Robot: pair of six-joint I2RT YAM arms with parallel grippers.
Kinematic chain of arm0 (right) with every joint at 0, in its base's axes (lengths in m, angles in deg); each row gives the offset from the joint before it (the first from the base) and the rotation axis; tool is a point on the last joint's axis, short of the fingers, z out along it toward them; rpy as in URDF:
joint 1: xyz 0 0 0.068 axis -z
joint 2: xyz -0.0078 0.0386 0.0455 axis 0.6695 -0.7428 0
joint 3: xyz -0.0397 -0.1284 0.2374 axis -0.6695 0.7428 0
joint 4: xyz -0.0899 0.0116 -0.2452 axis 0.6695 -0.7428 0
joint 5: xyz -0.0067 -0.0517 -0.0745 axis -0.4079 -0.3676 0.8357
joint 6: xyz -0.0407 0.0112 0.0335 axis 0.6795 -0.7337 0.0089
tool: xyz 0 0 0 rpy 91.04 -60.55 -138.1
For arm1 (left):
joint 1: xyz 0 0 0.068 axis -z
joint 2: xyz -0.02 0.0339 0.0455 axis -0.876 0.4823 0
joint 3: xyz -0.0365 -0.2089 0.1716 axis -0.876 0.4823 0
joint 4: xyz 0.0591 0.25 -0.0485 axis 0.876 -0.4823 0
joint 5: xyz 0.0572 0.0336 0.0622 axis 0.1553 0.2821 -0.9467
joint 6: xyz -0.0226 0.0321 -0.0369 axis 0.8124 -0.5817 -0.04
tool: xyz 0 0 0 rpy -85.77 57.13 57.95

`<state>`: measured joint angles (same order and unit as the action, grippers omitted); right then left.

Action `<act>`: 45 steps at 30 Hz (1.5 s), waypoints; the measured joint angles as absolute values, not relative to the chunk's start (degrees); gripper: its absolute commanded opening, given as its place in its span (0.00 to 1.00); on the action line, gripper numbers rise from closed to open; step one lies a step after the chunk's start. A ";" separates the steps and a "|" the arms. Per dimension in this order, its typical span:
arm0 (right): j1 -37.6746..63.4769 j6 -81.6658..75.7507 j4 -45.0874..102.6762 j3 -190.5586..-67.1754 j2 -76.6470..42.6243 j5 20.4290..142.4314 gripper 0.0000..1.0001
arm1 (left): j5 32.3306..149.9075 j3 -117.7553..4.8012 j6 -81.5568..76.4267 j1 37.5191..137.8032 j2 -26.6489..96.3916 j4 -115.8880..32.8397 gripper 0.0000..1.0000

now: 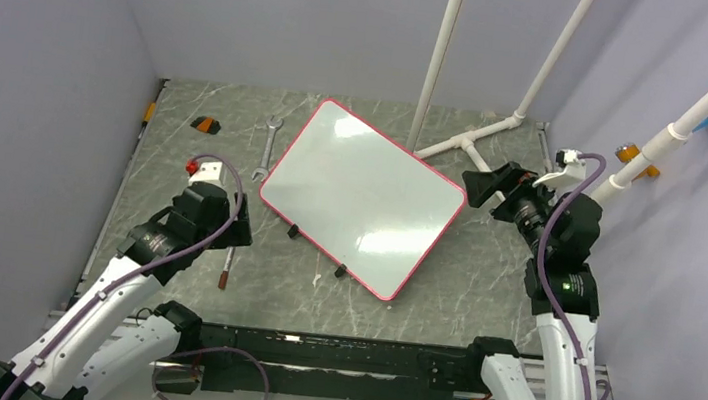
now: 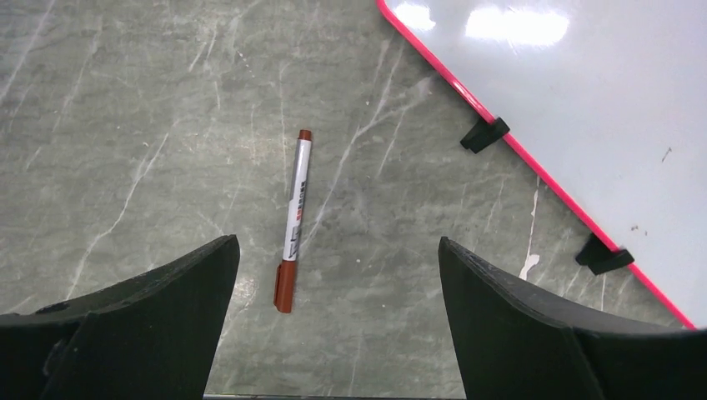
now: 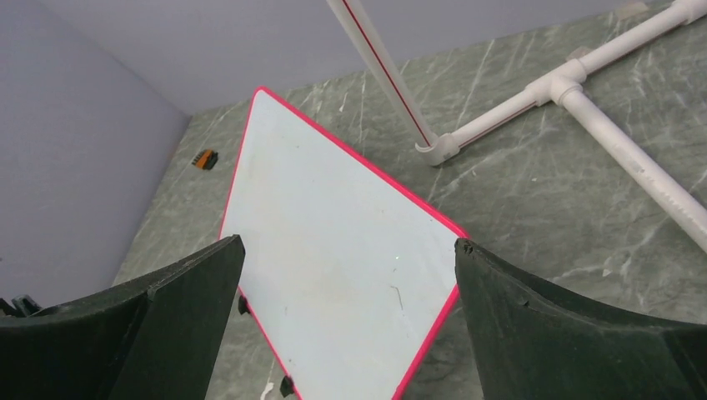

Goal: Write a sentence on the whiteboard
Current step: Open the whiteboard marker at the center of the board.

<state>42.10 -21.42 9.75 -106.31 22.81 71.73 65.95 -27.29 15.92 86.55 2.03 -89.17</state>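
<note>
The whiteboard lies flat and tilted on the grey marble table, with a pink-red rim and two black clips on its near-left edge. Its surface is blank; no sentence shows on it. A white marker with a dark-red cap lies on the table left of the board. My left gripper is open and empty above the marker, which lies near the left finger. My right gripper is open and empty, raised at the board's right corner, facing the board.
A wrench and a small orange-black object lie at the back left. White pipes stand and lie at the back right, close to the board's far edge. Walls close in on three sides.
</note>
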 measured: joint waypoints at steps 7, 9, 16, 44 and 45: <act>42.10 -22.21 8.96 -106.51 20.34 70.46 1.00 | 62.06 -25.63 20.47 86.55 1.20 -89.49 0.92; 42.10 -22.27 8.70 -106.82 19.54 70.35 1.00 | 60.97 -24.95 22.00 86.55 1.09 -89.84 0.93; 42.10 -22.32 8.33 -107.82 19.10 68.54 1.00 | 55.57 -23.18 26.61 86.55 1.07 -91.57 0.91; 42.10 -23.43 8.02 -108.89 18.12 62.66 1.00 | 68.75 -11.71 28.12 77.85 17.72 -76.77 0.58; 42.10 -23.41 8.02 -108.89 17.83 62.55 1.00 | 69.40 -11.51 28.09 77.85 18.56 -76.29 0.56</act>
<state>42.10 -23.41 8.02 -108.89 17.83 62.55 69.40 -11.51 28.09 77.85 18.56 -76.29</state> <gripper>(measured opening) 0.994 0.616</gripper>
